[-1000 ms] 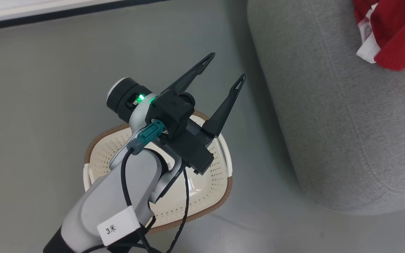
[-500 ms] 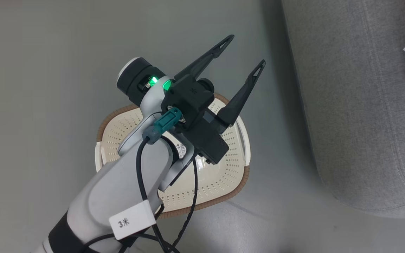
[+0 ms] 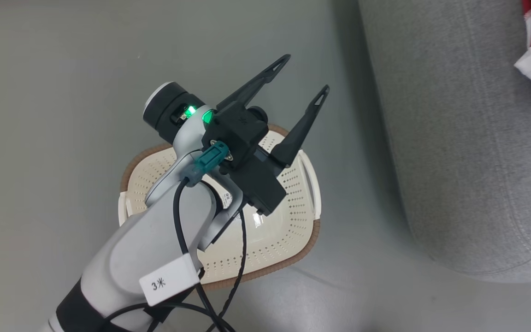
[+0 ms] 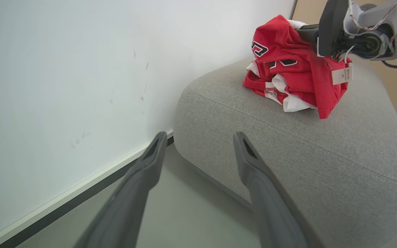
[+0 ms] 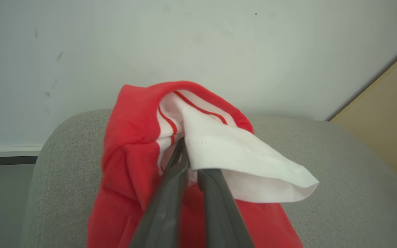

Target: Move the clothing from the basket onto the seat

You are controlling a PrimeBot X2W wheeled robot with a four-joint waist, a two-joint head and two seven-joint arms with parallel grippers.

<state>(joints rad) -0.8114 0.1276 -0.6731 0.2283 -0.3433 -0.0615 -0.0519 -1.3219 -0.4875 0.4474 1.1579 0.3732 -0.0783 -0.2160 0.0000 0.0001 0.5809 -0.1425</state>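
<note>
1. The left gripper (image 3: 305, 74) hangs over the basket (image 3: 129, 168) with its 2 fingers spread wide.
2. The basket stands on the floor (image 3: 39, 138), just beside the seat (image 3: 454, 161).
3. The clothing (image 4: 288, 69) lies bunched on the seat's top, toward its far edge by the wall (image 4: 64, 69). It is well apart from the left gripper, ahead of it and to its right.
4. The right gripper (image 5: 186, 162) is closed on the clothing. Both fingers pinch a fold at the white striped trim on top of the bundle, and the lower folds rest on the seat.
</note>
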